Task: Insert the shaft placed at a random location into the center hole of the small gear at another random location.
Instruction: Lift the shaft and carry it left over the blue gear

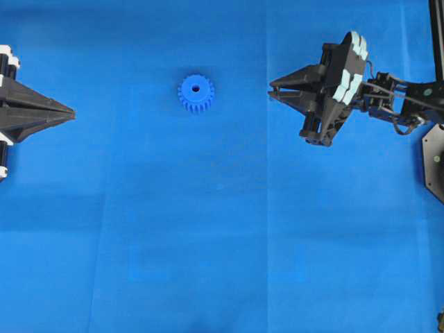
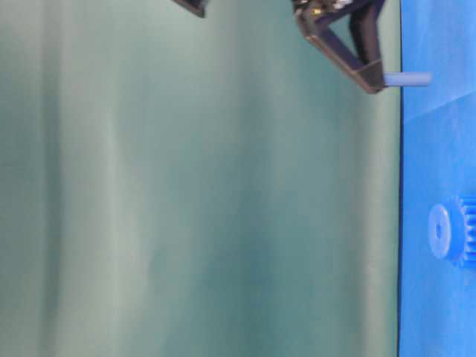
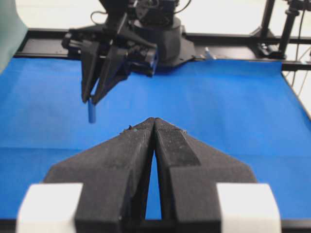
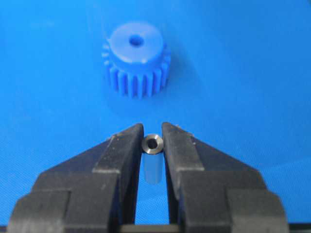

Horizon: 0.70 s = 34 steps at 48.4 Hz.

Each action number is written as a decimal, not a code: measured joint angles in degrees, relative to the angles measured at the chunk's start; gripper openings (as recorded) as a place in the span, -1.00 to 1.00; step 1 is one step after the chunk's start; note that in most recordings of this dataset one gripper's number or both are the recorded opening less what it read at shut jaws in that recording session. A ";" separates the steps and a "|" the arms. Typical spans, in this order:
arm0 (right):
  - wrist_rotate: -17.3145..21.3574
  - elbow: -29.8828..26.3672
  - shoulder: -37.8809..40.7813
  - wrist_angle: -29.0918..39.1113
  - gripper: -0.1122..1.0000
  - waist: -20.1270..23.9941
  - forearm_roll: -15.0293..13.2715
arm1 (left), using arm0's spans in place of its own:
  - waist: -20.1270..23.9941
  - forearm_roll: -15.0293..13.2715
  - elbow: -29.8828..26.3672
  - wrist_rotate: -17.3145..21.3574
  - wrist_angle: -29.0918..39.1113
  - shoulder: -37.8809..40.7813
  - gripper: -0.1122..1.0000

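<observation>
Overhead: small gear flat on blue counter; right hand right of gear, left hand far left, pressed together. Right wrist: right hand clamped on shaft, lifted, short of gear's center hole.

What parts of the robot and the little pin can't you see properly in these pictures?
- Overhead view: the pin is hidden under the right gripper.
- Table-level view: the gear is cut off by the picture's right edge; the left gripper is almost wholly out of frame.
- Right wrist view: the pin's lower end shows only between the fingers.
- Left wrist view: the left gripper blocks the cloth behind it; no gear shows.
</observation>
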 measured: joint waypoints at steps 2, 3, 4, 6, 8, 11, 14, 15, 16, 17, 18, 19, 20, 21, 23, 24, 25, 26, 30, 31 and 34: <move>0.00 -0.09 -0.35 0.62 -0.75 0.00 0.00 | 0.00 -0.09 0.00 0.09 0.00 0.09 -0.79; 0.00 -0.09 -0.35 0.79 -0.75 0.09 0.00 | -0.09 0.00 0.00 0.09 0.00 0.09 -0.79; 0.00 -0.18 -0.35 0.79 -0.75 0.00 0.00 | 0.00 0.00 0.00 0.09 0.00 0.09 -0.79; 0.00 -0.26 -0.26 1.05 -0.75 0.00 0.00 | 0.00 0.00 0.00 0.09 0.00 0.09 -0.79; 0.00 -0.35 -0.35 1.14 -0.75 0.00 0.00 | 0.00 0.00 0.00 0.09 0.00 0.09 -0.79; 0.00 -0.88 -0.18 1.23 -0.75 0.00 0.00 | -0.09 0.00 0.00 0.00 0.00 0.00 -0.79; 0.00 -1.58 0.53 1.23 -0.75 0.00 0.00 | 0.00 0.00 0.00 0.00 0.00 0.09 -0.79; 0.00 -2.02 0.88 1.23 -0.75 0.00 0.00 | 0.00 0.00 0.00 0.09 0.00 0.09 -0.79; 0.00 -2.46 1.32 1.23 -0.75 0.00 0.00 | 0.00 0.00 0.00 0.00 0.00 0.09 -0.79; 0.00 -2.90 1.67 1.23 -0.75 0.00 0.00 | 0.00 0.00 0.00 0.09 0.00 0.09 -0.79; 0.00 -3.25 2.02 1.23 -0.75 0.00 0.00 | 0.00 0.00 0.00 0.09 0.00 0.00 -0.79; 0.00 -3.69 2.46 1.14 -0.75 0.00 0.00 | -0.09 -0.09 0.00 0.09 0.00 0.09 -0.79; 0.00 -4.22 2.90 1.23 -0.75 0.00 0.00 | 0.00 0.00 0.00 0.09 0.00 0.09 -0.79; -0.09 -4.83 3.43 1.23 -0.75 0.00 0.00 | 0.00 0.00 0.00 0.09 0.00 0.09 -0.79; -0.18 -6.33 4.66 1.23 -0.75 0.00 0.00 | 0.00 0.00 0.00 0.00 0.00 0.09 -0.79; -0.18 -7.12 5.27 1.23 -0.75 0.00 0.00 | 0.00 0.00 0.00 0.00 0.00 0.18 -0.79; -0.26 -8.00 5.89 1.23 -0.75 0.00 0.00 | 0.00 0.00 0.09 0.09 0.00 0.18 -0.79; -0.35 -8.88 6.50 1.23 -0.75 0.00 0.00 | 0.00 0.00 0.09 0.00 0.00 0.09 -0.79; -0.97 -12.66 9.14 1.32 -0.75 0.00 -0.09 | 0.00 0.00 0.18 0.09 0.00 0.09 -0.79; -1.23 -13.36 9.67 1.41 -0.75 0.00 -0.18 | -0.09 0.00 0.18 0.00 0.00 0.18 -0.79; -2.11 -15.91 11.51 1.58 -0.75 0.00 -0.18 | 0.00 0.00 0.09 0.00 0.00 0.09 -0.79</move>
